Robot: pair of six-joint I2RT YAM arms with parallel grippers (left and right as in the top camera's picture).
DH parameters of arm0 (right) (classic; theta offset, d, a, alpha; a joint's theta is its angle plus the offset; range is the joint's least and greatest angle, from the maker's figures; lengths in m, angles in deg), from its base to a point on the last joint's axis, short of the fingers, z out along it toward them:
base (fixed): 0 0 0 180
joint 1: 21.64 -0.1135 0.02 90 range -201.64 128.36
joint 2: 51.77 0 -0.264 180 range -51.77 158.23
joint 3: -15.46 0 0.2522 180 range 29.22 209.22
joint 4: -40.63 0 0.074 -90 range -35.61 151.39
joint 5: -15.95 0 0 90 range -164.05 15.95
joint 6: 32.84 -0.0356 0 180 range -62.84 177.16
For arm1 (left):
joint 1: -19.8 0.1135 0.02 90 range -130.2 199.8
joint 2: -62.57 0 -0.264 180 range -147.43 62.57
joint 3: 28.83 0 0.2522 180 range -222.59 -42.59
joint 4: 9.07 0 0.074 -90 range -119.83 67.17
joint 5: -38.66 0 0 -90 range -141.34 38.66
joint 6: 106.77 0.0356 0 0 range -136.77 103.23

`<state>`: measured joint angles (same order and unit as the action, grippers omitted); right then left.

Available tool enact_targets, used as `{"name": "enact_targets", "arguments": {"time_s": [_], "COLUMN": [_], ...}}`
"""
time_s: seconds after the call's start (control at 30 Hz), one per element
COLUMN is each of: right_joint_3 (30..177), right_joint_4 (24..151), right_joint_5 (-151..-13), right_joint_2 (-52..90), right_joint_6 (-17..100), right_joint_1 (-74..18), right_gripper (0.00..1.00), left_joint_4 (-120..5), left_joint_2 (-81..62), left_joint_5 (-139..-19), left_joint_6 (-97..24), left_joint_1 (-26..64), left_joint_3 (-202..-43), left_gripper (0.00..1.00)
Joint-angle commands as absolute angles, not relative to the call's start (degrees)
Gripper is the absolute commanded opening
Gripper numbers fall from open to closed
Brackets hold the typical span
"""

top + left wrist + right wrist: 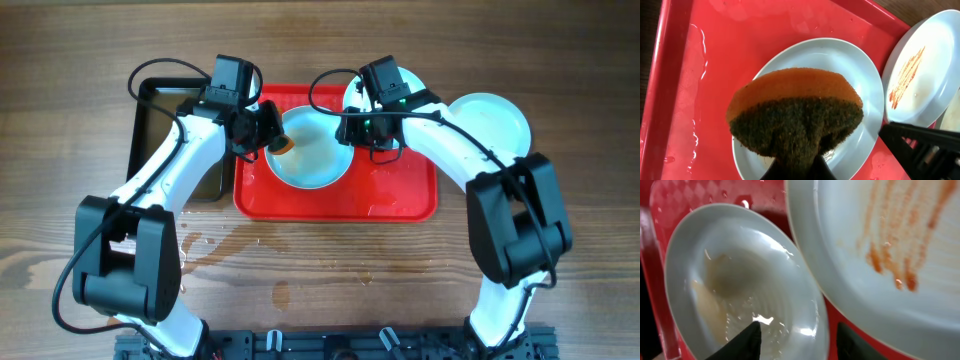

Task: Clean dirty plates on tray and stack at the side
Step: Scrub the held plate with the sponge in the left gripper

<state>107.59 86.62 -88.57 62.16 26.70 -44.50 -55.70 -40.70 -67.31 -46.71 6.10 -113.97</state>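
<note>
The red tray [400, 195] holds a wet plate [315, 165] in its middle and a plate with orange-brown smears [352, 95] at its back right. A third plate [495, 125] sits on the table right of the tray. My left gripper [268, 140] is shut on an orange sponge [795, 90] with a dark scouring face, held over the wet plate [840, 55] at its left edge. My right gripper [797, 340] is open and straddles the right rim of the wet plate [715, 265], one finger inside and one outside. The smeared plate [880, 240] lies just beyond it.
A black pan [150, 130] of brownish liquid stands left of the tray, under the left arm. Water patches [200, 245] lie on the wooden table in front of the tray. The tray floor [715, 50] is wet.
</note>
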Motion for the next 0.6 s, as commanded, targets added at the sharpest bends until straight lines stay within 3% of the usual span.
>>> {"name": "enact_targets", "arguments": {"time_s": [0.0,0.27,0.43,0.57], "right_joint_3": [107.57,107.66,108.27,109.23], "right_joint_4": [89.85,90.69,90.77,91.21], "right_joint_5": [-84.16,-93.99,-93.43,-93.30], "right_joint_2": [59.98,65.05,66.71,67.30], "right_joint_6": [25.59,25.13,23.97,23.97], "right_joint_1": [-44.74,-44.74,-46.59,-46.92], "right_gripper": [0.55,0.53,0.43,0.25], "left_joint_4": [-55.46,-55.94,-56.11,-56.37], "left_joint_2": [-39.76,-39.76,-39.76,-39.76], "left_joint_5": [-67.57,-67.57,-67.57,-67.57], "left_joint_6": [-47.27,-47.25,-47.25,-47.25], "left_joint_1": [6.43,6.43,6.43,6.43], "left_joint_3": [-114.99,-114.99,-114.99,-114.99], "left_gripper": [0.04,0.04,0.04,0.04]}}
